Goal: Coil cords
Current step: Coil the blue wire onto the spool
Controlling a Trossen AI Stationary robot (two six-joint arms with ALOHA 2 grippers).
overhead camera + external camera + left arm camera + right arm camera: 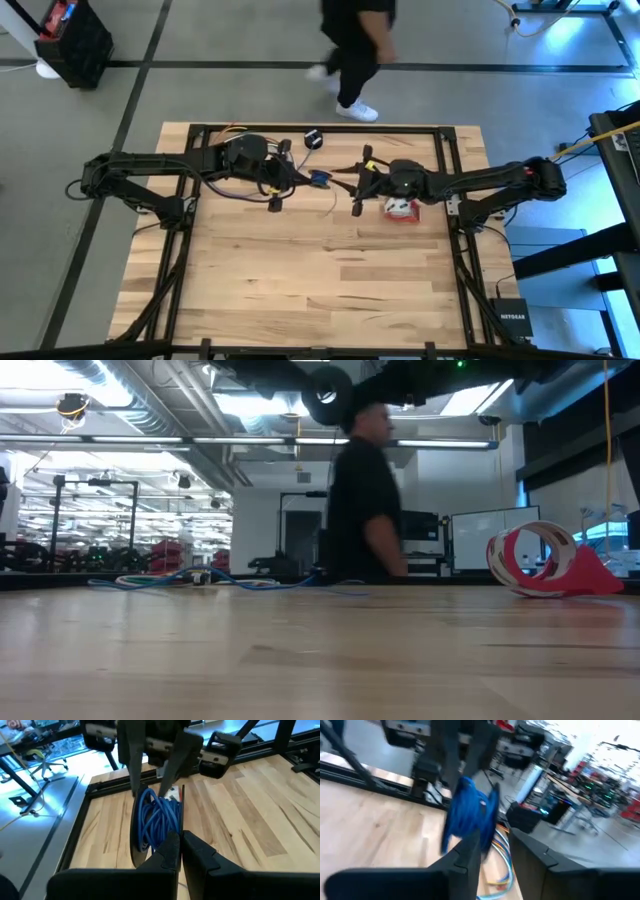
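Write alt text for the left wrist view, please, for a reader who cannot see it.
A coiled blue cord is held between the left gripper, jaws shut on it, and the right gripper opposite. Below is a wooden table with a black frame.

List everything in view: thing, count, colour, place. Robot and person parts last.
blue cord coil: one, blue, held up between the two grippers near the table's far middle.
red-and-white tape dispenser: one, red and white, on the table under the right arm.
small black object: one, black, at the far edge.
table: one, light wood, dark frame.
left gripper: one, dark, shut on the coil.
right gripper: one, dark, closing at the coil.
person: one, dark clothes, beyond the table.
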